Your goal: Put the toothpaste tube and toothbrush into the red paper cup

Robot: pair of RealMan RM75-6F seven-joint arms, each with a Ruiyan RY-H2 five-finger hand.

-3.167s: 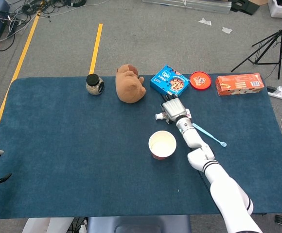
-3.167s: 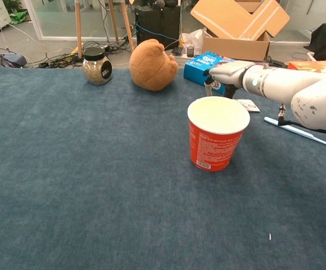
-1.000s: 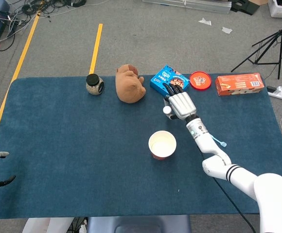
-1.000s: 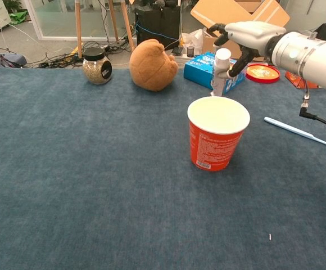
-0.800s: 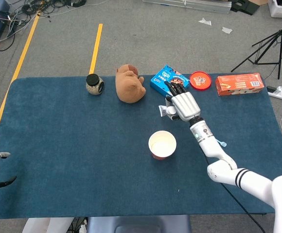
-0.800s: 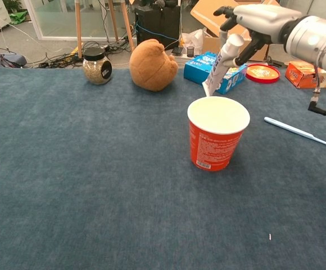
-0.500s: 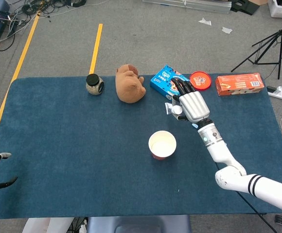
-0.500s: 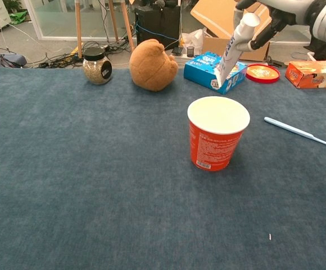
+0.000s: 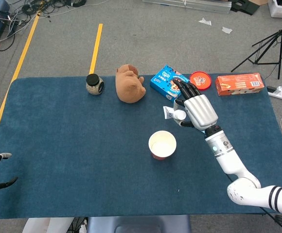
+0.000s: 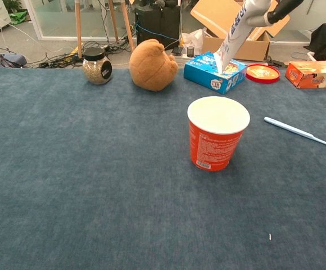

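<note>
Right hand (image 9: 197,111) holds toothpaste tube (image 9: 172,113) — aloft.

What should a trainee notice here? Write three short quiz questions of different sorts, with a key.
1. True or false: the toothbrush lies inside the red paper cup.
2. What do the right hand's fingers hold? A) glass jar B) toothpaste tube C) plush toy
3. In the chest view, on which side of the cup does the toothbrush lie?

Key: 1 false, it lies on the table; 2 B; 3 right.
</note>
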